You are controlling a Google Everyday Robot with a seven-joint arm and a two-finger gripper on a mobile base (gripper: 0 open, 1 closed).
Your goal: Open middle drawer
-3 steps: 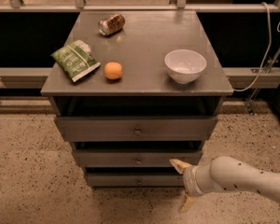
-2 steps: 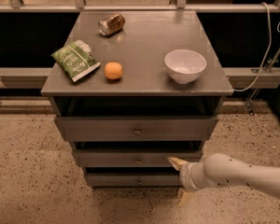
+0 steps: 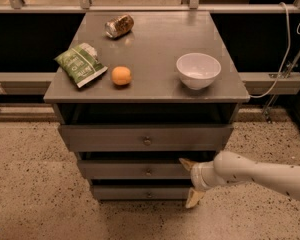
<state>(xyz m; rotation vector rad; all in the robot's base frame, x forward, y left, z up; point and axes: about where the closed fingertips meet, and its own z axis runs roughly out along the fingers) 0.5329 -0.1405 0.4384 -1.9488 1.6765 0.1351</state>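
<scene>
Currently gripper (image 3: 190, 181) spread wide at middle drawer (image 3: 120, 170) right end, second of three; one bowl (image 3: 198, 70), one orange (image 3: 121, 76).

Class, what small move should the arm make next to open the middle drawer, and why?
Probably shift the gripper left along the middle drawer to its knob: the open jaws sit at the front's right end, away from the knob, gripping nothing.

Dim warm overhead light; faint sheen on grey wooden worktop (image 3: 150, 44), round white bowl (image 3: 198, 70) brightest. Black shadow between drawer fronts; cream two-finger pincer (image 3: 191, 181), spread, lit at right end of grey middle drawer (image 3: 130, 170).
</scene>
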